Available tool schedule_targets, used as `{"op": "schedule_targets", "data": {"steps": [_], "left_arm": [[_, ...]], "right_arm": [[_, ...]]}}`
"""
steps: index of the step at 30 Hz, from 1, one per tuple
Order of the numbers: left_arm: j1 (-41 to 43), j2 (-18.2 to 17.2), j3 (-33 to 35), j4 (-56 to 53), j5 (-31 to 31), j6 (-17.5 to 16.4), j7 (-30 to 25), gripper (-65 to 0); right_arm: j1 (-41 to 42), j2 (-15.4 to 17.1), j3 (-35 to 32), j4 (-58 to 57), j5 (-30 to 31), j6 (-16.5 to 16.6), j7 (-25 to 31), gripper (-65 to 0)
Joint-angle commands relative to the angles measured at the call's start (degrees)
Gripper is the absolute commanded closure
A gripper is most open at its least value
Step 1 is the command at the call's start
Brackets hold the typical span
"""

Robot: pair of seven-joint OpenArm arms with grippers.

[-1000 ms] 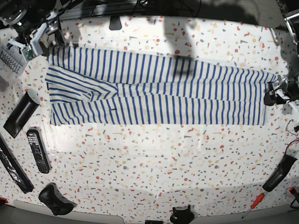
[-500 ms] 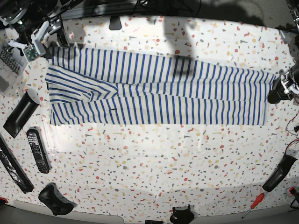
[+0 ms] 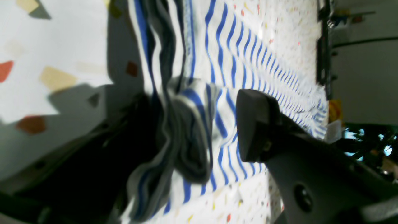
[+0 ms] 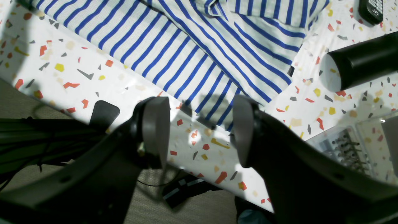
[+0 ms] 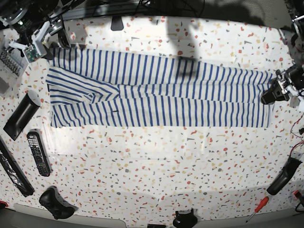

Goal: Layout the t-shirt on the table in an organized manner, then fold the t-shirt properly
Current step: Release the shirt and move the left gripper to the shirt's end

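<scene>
The large white cloth t-shirt with thin blue stripes [image 5: 156, 90] lies across the far half of the broad white terrazzo-flecked table [image 5: 156, 166], already folded lengthwise into a long band with its sleeves tucked in at one end. The left gripper [image 3: 205, 130] is at the band's other end, its jaws straddling a bunched hem edge (whether they have actually pinched it, I cannot tell). The right gripper [image 4: 199, 132] hovers with jaws apart and empty over the table's far corner, just beside the shirt's sleeve end. The crosswise fold looks to be in hand; next, only the left gripper's end needs a firm pinch, to straighten the edge.
</scene>
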Motion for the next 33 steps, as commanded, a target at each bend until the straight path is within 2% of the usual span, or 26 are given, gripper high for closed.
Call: {"op": "schedule_targets", "data": {"steps": [1,3,7,8,11,17,18,19,20,26,33], "left_arm": [[0.2,-1.1,0.0,0.2,2.5,0.8,1.9,-34.8],[0.3,-0.9,0.0,0.2,2.4,0.8,2.0,-30.2],[0.3,-1.0,0.0,0.2,-1.2,0.8,1.8,-13.6],[0.3,-0.9,0.0,0.2,-2.5,0.8,1.9,-11.5],[0.3,-0.9,0.0,0.2,-5.0,0.8,1.9,-11.4],[0.3,-0.9,0.0,0.2,-5.1,0.8,1.6,-11.3],[0.3,-0.9,0.0,0.2,-5.4,0.8,1.1,-8.9],[0.3,-0.9,0.0,0.2,-5.4,0.8,0.5,-2.9],[0.3,-1.0,0.0,0.2,-5.4,0.8,0.1,0.0],[0.2,-1.0,0.0,0.3,-5.5,0.8,-5.3,0.0],[0.2,-0.9,0.0,4.5,-5.2,0.8,-3.7,0.0]], "right_arm": [[-0.1,0.6,0.4,1.0,0.6,0.1,0.9,-31.2],[0.0,0.7,0.4,1.0,0.6,0.1,0.9,-31.2],[0.2,0.7,0.4,1.0,0.6,0.1,0.9,-31.2],[0.2,0.7,0.4,1.0,0.6,0.1,0.9,-31.2],[0.2,0.6,0.4,1.0,0.6,0.1,0.9,-31.2],[0.2,0.6,0.4,1.0,0.6,0.1,0.9,-31.2],[0.2,0.6,0.4,1.0,0.6,0.1,0.9,-31.2],[0.2,0.6,0.4,1.0,0.6,0.1,0.9,-31.2],[0.2,0.6,0.4,1.0,0.6,0.1,0.9,-31.2],[0.2,0.6,0.4,1.0,0.6,0.1,0.9,-31.2],[0.2,0.6,0.4,1.0,0.6,0.1,0.9,-31.2]]}}
